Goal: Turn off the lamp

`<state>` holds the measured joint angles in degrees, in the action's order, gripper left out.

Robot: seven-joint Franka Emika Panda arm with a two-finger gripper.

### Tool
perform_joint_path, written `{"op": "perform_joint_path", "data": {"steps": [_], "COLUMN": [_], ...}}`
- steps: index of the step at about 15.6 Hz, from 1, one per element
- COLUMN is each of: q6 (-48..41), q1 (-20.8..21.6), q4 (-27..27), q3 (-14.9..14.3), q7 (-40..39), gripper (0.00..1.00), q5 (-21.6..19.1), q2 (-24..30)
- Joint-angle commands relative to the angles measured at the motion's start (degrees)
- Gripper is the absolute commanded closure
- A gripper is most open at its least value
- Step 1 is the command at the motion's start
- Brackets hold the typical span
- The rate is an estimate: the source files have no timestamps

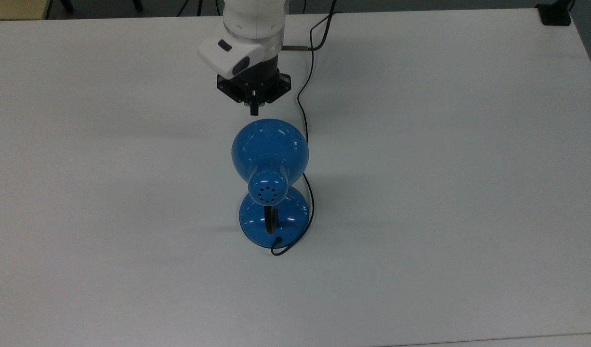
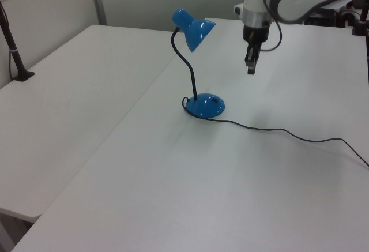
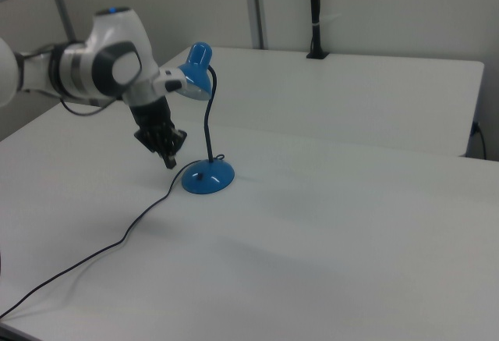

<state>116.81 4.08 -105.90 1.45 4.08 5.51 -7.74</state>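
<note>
We see the lamp (image 2: 199,67) standing upright near the middle of the white table (image 2: 173,194), its round base (image 2: 205,106) flat on the surface and its cord (image 2: 288,132) trailing away. Our pincer (image 2: 251,67) hangs in the air beside the shade, touching nothing, its fingers together. We judge the lamp light and top-heavy on its bent neck, glossy and slippery, so pressing straight down on the base seems safest.
</note>
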Motion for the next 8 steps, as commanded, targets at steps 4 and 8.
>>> {"op": "perform_joint_path", "data": {"steps": [4, 8], "q6": [-14.3, -20.6], "q1": [0.7, 0.8], "q4": [7.6, 10.9], "q3": [0.0, -0.1], "q7": [0.5, -3.6], "gripper": [1.0, 1.0], "q5": [0.4, 0.3], "q2": [3.5, 5.0]}}
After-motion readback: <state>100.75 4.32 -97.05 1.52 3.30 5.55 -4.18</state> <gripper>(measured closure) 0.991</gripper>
